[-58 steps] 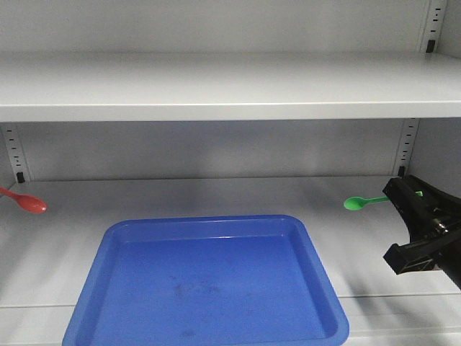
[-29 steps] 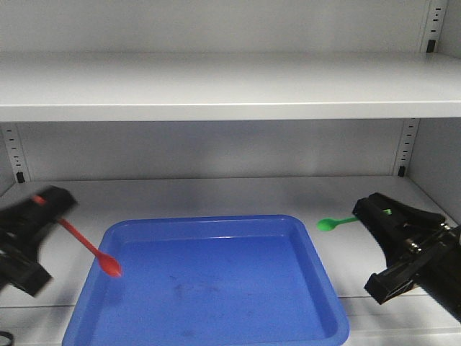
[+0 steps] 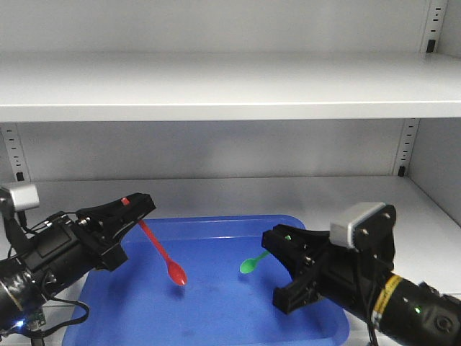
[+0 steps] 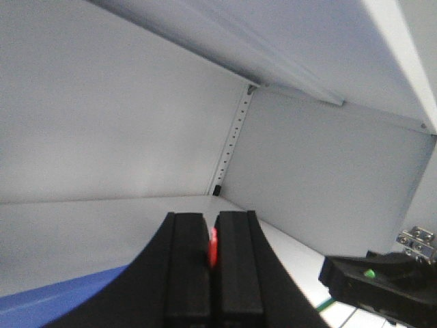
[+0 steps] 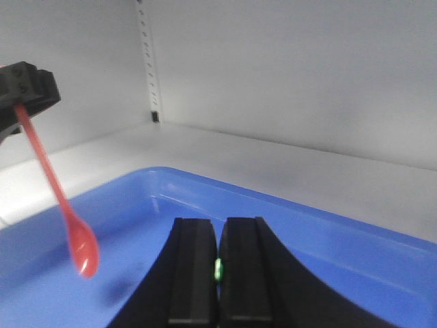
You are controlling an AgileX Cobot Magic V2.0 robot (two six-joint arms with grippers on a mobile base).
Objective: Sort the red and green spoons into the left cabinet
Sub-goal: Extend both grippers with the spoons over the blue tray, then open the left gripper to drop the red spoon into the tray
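Observation:
The red spoon (image 3: 160,251) hangs bowl-down over the blue tray (image 3: 209,220), its handle pinched in my left gripper (image 3: 135,205), which is shut on it. A red sliver of the spoon (image 4: 212,244) shows between the left gripper's (image 4: 212,236) jaws. My right gripper (image 3: 272,244) is shut on the green spoon (image 3: 250,265), whose bowl points left above the tray. A green sliver of this spoon (image 5: 218,268) sits between the shut right gripper's (image 5: 218,239) jaws. The red spoon (image 5: 58,191) also shows in the right wrist view. Both grippers are inside the grey cabinet (image 3: 216,191), above its lower shelf.
An upper shelf (image 3: 216,86) runs across above both arms. Slotted rails (image 3: 407,148) stand at the back corners. The blue tray (image 5: 293,205) fills most of the lower shelf's front. The right gripper (image 4: 382,287) shows at the left wrist view's lower right.
Both arms have moved inward from the shelf's two sides to over the blue tray, each carrying its spoon: red from the left, green from the right.

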